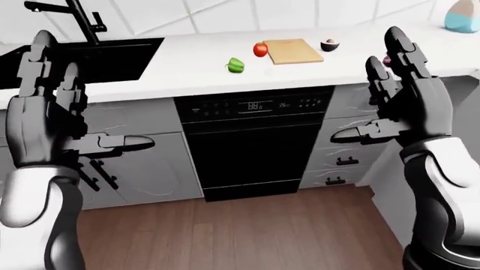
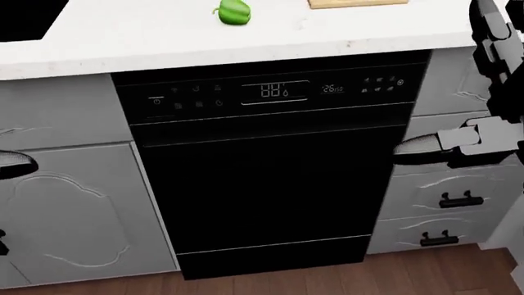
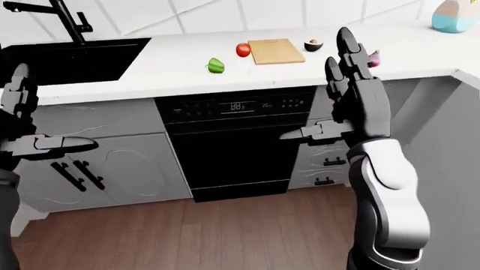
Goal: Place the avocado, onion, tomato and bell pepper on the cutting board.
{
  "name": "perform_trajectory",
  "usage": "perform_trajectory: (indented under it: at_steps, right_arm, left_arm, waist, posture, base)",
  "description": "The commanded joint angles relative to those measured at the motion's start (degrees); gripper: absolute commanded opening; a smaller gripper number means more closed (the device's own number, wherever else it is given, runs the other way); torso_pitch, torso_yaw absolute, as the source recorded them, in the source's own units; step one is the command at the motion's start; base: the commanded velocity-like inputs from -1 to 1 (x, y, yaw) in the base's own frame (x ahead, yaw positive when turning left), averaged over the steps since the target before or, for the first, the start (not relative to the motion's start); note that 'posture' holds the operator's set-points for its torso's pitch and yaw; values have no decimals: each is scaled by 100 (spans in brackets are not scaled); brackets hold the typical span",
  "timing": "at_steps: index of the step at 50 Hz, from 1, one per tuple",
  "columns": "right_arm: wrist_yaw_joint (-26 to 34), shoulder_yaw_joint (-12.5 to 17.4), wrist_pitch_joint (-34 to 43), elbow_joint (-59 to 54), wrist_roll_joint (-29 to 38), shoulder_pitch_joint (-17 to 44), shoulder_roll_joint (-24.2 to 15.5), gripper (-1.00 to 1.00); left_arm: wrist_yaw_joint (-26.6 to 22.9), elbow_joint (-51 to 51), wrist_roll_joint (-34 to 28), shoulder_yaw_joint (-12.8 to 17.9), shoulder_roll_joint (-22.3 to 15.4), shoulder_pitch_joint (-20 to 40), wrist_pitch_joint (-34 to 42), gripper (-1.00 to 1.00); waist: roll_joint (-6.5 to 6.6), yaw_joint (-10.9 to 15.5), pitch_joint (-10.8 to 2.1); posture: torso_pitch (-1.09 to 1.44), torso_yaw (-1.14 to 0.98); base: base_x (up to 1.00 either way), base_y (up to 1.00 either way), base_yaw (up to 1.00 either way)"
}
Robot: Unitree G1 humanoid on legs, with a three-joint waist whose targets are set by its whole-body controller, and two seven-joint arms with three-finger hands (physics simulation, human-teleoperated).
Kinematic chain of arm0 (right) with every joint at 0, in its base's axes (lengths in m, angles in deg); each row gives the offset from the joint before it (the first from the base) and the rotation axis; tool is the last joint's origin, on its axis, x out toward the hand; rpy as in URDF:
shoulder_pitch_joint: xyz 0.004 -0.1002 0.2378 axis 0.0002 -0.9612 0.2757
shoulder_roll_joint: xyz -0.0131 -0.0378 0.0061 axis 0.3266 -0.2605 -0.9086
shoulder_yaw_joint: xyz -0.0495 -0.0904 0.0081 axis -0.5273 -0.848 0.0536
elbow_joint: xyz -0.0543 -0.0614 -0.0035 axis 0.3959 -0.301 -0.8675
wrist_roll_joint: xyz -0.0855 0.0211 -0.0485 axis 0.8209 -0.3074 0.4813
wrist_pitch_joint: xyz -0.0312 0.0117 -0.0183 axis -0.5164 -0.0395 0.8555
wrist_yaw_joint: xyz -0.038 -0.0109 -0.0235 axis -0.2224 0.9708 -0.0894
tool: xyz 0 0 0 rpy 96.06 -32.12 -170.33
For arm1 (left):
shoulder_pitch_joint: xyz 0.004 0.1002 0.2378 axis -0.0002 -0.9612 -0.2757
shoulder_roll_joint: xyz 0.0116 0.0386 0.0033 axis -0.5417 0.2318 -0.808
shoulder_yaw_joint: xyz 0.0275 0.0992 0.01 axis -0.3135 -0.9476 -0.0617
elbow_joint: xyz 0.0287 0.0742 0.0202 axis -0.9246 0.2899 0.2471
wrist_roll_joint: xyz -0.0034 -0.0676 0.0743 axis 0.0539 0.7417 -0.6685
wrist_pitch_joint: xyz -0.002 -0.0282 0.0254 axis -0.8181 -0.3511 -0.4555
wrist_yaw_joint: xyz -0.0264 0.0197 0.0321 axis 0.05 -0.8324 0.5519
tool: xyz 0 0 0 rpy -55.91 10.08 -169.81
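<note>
A wooden cutting board (image 1: 292, 50) lies on the white counter (image 1: 195, 70). A red tomato (image 1: 260, 49) touches its left edge. A green bell pepper (image 1: 236, 65) lies further left. A halved avocado (image 1: 330, 45) sits right of the board. A purple onion (image 3: 373, 57) shows partly behind my right hand in the right-eye view. My left hand (image 1: 67, 121) and right hand (image 1: 386, 101) are raised, open and empty, well short of the counter.
A black dishwasher (image 1: 251, 140) stands under the counter, grey cabinets and drawers on both sides. A black sink (image 1: 90, 59) with a faucet (image 1: 79, 17) is at the upper left. A blue-and-white jar (image 1: 461, 16) stands at the upper right. Wooden floor lies below.
</note>
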Motion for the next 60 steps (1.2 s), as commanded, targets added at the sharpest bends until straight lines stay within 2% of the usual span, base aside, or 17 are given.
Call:
perform_trajectory:
  at_steps: [1, 3, 4, 5, 8, 16, 25, 29, 30, 31, 38, 42, 43, 45, 51, 55, 60]
  right_arm:
    - [6, 18, -126, 128, -37, 155, -58, 100]
    - [3, 22, -119, 118, -45, 181, -82, 100]
    - [-3, 30, -100, 116, -58, 208, -98, 100]
    - [-9, 29, -100, 115, -62, 216, -104, 100]
    - [-19, 55, -71, 110, -91, 255, -144, 100]
    - [-66, 108, -42, 90, -165, 321, -217, 100]
    - [-170, 213, 16, 28, -374, 380, -321, 100]
    - [-226, 226, 18, 15, -445, 383, -352, 100]
    - [-238, 233, 27, 14, -468, 385, -363, 100]
    - [-248, 237, 27, 9, -481, 391, -374, 100]
    - [-282, 236, 34, 27, -541, 377, -405, 100]
    - [-287, 247, 46, 35, -563, 385, -428, 100]
    - [-292, 252, 46, 25, -566, 395, -437, 100]
    - [-302, 277, 79, 30, -594, 436, -481, 100]
    - [-323, 281, 96, 26, -630, 467, -518, 100]
    - [-329, 288, 97, 35, -643, 469, -535, 100]
    - [-331, 275, 73, 35, -631, 449, -536, 100]
  left_arm:
    - [30, -89, -5, 87, -93, 107, -117, 100]
    - [45, -126, 23, 105, -117, 133, -68, 100]
    - [52, -142, 34, 111, -130, 146, -47, 100]
    - [59, -155, 50, 119, -140, 157, -27, 100]
    - [87, -203, 90, 134, -181, 199, 39, 100]
    - [108, -228, 137, 163, -226, 212, 65, 100]
    - [126, -232, 169, 173, -257, 234, 79, 100]
    - [133, -228, 170, 172, -265, 236, 72, 100]
    - [137, -229, 173, 181, -271, 241, 70, 100]
    - [140, -231, 178, 186, -275, 243, 75, 100]
    - [144, -250, 192, 208, -290, 233, 88, 100]
    - [157, -267, 211, 226, -306, 239, 110, 100]
    - [158, -265, 213, 224, -305, 236, 105, 100]
    - [177, -248, 219, 228, -323, 268, 119, 100]
    - [208, -262, 254, 237, -360, 309, 168, 100]
    - [224, -258, 274, 250, -382, 324, 178, 100]
    - [238, -270, 302, 264, -399, 320, 192, 100]
  waist:
    - [43, 8, -87]
    - [476, 15, -235]
    - [181, 60, -141]
    - [287, 39, -122]
    - [137, 83, -163]
    - [-499, 129, -157]
    - [-168, 72, -75]
    - [391, 32, -182]
    - [142, 89, -133]
    - [256, 62, -128]
    - [-84, 123, -92]
    - [-610, 148, -192]
    - [-392, 95, -149]
    - [-462, 96, -133]
    - [-143, 68, -58]
    - [297, -13, -189]
    - [111, 89, -136]
  posture:
    - [0, 0]
    - [0, 0]
    - [0, 0]
    - [0, 0]
    - [0, 0]
    - [0, 0]
    - [0, 0]
    - [0, 0]
    - [0, 0]
    - [0, 0]
    - [0, 0]
    - [0, 0]
    - [0, 0]
    - [0, 0]
    - [0, 0]
    - [0, 0]
    - [0, 0]
  base:
    - [12, 15, 0]
    - [14, 14, 0]
    - [15, 14, 0]
    - [14, 14, 0]
    - [14, 14, 0]
    - [14, 10, 0]
    - [14, 0, 0]
    - [14, 0, 0]
    - [12, 0, 0]
    - [13, 0, 0]
    - [14, 0, 0]
    - [14, 0, 0]
    - [14, 0, 0]
    - [13, 0, 0]
    - [14, 0, 0]
    - [14, 0, 0]
    - [13, 0, 0]
